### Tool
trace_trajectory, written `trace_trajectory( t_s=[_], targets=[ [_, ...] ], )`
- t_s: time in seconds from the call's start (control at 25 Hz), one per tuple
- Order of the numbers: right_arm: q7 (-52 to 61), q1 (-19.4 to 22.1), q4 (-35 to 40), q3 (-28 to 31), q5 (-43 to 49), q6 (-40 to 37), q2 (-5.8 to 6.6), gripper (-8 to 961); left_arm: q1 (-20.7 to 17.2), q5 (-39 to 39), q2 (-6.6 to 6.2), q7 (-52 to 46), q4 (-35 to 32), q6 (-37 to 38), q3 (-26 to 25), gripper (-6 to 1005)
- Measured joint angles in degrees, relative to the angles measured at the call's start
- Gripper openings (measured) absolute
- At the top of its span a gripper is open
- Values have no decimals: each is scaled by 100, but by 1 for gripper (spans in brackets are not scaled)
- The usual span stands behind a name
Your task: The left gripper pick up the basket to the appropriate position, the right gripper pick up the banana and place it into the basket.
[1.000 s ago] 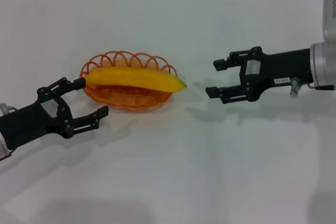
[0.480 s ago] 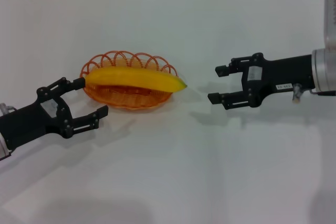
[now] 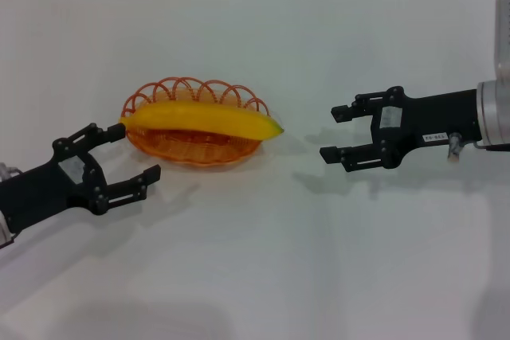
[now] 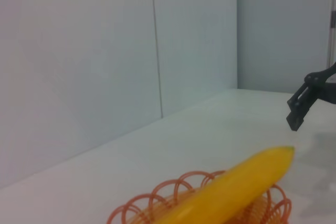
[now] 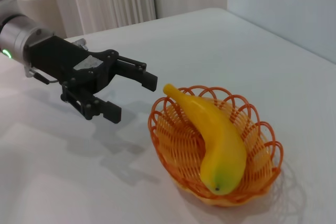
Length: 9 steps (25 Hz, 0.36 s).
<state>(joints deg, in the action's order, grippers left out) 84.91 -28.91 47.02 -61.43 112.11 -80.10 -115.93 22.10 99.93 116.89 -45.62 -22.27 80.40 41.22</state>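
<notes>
The orange wire basket (image 3: pixel 163 145) stands on the white table, left of centre. The yellow banana (image 3: pixel 203 119) lies across it, its dark tip sticking out past the right rim. The basket (image 5: pixel 184 157) and banana (image 5: pixel 218 140) also show in the right wrist view, and the banana (image 4: pixel 231 190) in the left wrist view. My left gripper (image 3: pixel 137 153) is open and empty, just left of the basket and apart from it. My right gripper (image 3: pixel 335 132) is open and empty, well to the right of the banana's tip.
The white table (image 3: pixel 255 260) ends at a wall along the back. In the right wrist view a white cup with dark sticks (image 5: pixel 37 1) stands far behind the left arm (image 5: pixel 47 51).
My right gripper has drawn back to the right, away from the banana. My left gripper has pulled back slightly from the basket's left end. Basket and banana have not moved.
</notes>
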Motion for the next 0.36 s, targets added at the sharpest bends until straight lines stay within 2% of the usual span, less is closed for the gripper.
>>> trace_trajectory(
  t_s=[0.36],
  targets=[
    [-1,10,0,0,0,-6,0,742,-72,0,9,0,3,-86,0,907]
  ],
)
